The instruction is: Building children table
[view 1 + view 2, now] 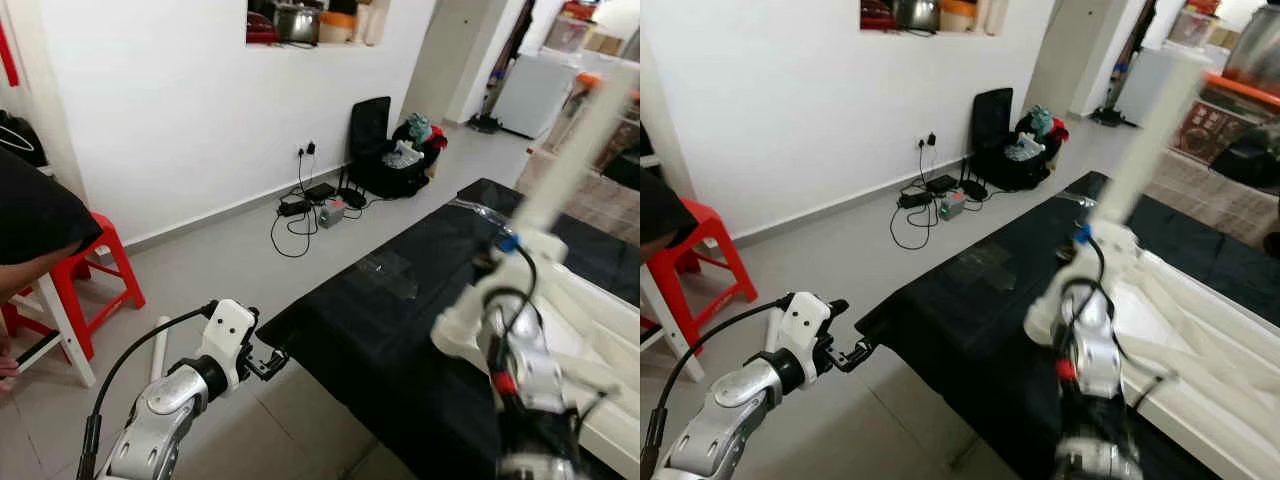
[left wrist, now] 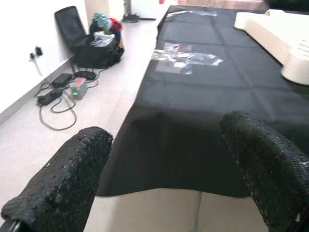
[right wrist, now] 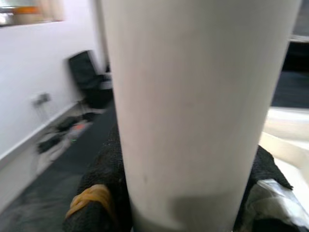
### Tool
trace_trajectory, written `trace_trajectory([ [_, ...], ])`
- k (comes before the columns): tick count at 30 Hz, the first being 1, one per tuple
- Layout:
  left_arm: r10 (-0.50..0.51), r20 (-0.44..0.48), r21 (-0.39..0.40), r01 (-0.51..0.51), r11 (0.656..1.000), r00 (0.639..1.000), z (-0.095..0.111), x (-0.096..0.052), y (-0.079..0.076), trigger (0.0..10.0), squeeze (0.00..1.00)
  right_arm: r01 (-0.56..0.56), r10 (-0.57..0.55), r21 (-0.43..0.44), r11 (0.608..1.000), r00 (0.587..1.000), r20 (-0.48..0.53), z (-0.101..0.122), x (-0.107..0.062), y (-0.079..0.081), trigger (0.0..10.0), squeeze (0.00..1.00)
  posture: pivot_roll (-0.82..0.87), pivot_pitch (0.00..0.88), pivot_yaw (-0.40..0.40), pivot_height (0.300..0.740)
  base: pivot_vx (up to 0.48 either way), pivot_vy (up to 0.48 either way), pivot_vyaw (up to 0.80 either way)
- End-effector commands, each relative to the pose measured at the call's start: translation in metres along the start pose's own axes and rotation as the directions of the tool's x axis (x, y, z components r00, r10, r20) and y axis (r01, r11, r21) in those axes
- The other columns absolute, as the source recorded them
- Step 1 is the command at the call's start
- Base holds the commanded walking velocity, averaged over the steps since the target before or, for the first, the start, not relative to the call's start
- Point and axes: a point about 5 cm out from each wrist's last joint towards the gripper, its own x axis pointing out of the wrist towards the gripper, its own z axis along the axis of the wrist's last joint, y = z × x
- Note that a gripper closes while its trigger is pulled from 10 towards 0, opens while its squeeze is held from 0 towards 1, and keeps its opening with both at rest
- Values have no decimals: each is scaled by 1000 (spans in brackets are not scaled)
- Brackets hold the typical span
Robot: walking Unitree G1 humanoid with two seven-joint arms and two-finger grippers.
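A: Big stuff first?
B: Black-covered work surface (image 1: 380, 330) on the right, white tabletop panel (image 1: 1200, 350) lying on its right part. Red stool (image 1: 95, 270) far left.
A: Task piece?
B: White table leg (image 1: 570, 150), upright, clamped between the right gripper (image 3: 183, 193) fingers above the panel.
A: Left gripper (image 2: 164, 169)?
B: Fingers spread, empty, at the near edge of the cloth.
A: Step?
B: Looks like fitting the leg. Next: lower its end onto the panel mount, keep it straight.

White wall (image 1: 170, 110), grey tiled floor (image 1: 220, 270). Red stool (image 1: 95, 270) at left. Cables (image 1: 300, 215) and black bag (image 1: 385, 150) along skirting.
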Motion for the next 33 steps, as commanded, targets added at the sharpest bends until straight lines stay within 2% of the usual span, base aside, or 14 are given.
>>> trace_trajectory([
  [1, -24, -2, -5, 24, 1000, 1000, 0, 4, -5, 10000, 0, 21, -25, -24, 999, 987, -159, -34, -13, -7, 5255, 0, 85, 0, -143, 740, 0, 0, 0],
  [5, -27, -2, -5, 27, 1000, 1000, 0, 5, -5, 10000, 0, -173, 173, -12, 985, 985, -13, -18, -23, 25, 10000, 0, 84, 0, -142, 740, 0, 0, 0],
  [6, -27, -2, -5, 27, 1000, 1000, 0, 5, -5, 10000, 0, -214, 214, 13, 977, 977, 19, -12, -23, 34, 10000, 1000, 89, 0, -145, 740, 0, 0, 0],
  [9, -26, 0, -5, 26, 1000, 1000, 0, 5, -5, 10000, 0, -310, 307, 63, 949, 950, 57, -3, -23, 47, 10000, 1000, 100, 0, -150, 740, 0, 0, 0],
  [10, -24, 2, -5, 24, 1000, 1000, 1, 5, -4, 10000, 0, -502, 494, 66, 862, 862, 113, 12, -24, 60, 10000, 0, 101, 0, -152, 740, 0, 0, 0],
  [14, -22, 4, -5, 22, 1000, 1000, 1, 4, -3, 10000, 0, -693, 679, 39, 720, 714, 169, 28, -28, 73, 10000, 0, 101, 0, -152, 740, 0, 0, 0],
  [16, -19, 5, -1, 19, 1000, 1000, 1, 4, -1, 10000, 0, -939, 936, -60, 339, 330, 121, 48, -49, 80, 10000, 0, 111, 0, -162, 740, 0, 0, 0],
  [19, -14, 9, 0, 14, 1000, 1000, 2, 4, 0, 10000, 0, -971, 978, -127, 202, 195, 69, 52, -56, 85, 10000, 0, 111, 0, -163, 740, 0, 0, 0],
  [21, -10, 10, 2, 10, 1000, 1000, 2, 5, -1, 10000, 0, -957, 971, -164, 238, 228, 77, 50, -50, 90, 4549, 0, 115, 0, -170, 740, 0, 0, 0],
  [24, -9, 9, 3, 9, 1000, 1000, 2, 6, -1, 10000, 0, -951, 966, -175, 255, 244, 83, 50, -47, 92, 4549, 0, 115, 0, -170, 740, 0, 0, 0],
  [25, -7, 12, 1, 7, 1000, 1000, 2, 5, -2, 10000, 0, -883, 897, -177, 434, 442, -8, 28, -26, 89, 0, 0, 128, 0, -177, 740, 0, 0, 0],
  [29, -5, 12, 0, 5, 1000, 1000, 2, 5, -3, 10000, 0, -815, 817, -158, 557, 572, -71, 14, -13, 84, 0, 0, 128, 0, -177, 740, 0, 0, 0],
  [30, 0, 5, 0, 0, 1000, 1000, 0, 3, -2, 10000, 0, -467, 462, -102, 878, 884, -67, 3, 18, 47, 0, 0, 115, 0, -173, 740, 0, 0, 0],
  [33, 4, 1, 0, -4, 1000, 1000, -1, 2, -2, 10000, 0, -83, 78, -70, 994, 994, -73, -7, 30, 3, 0, 0, 114, 0, -173, 740, 0, 0, 0],
])
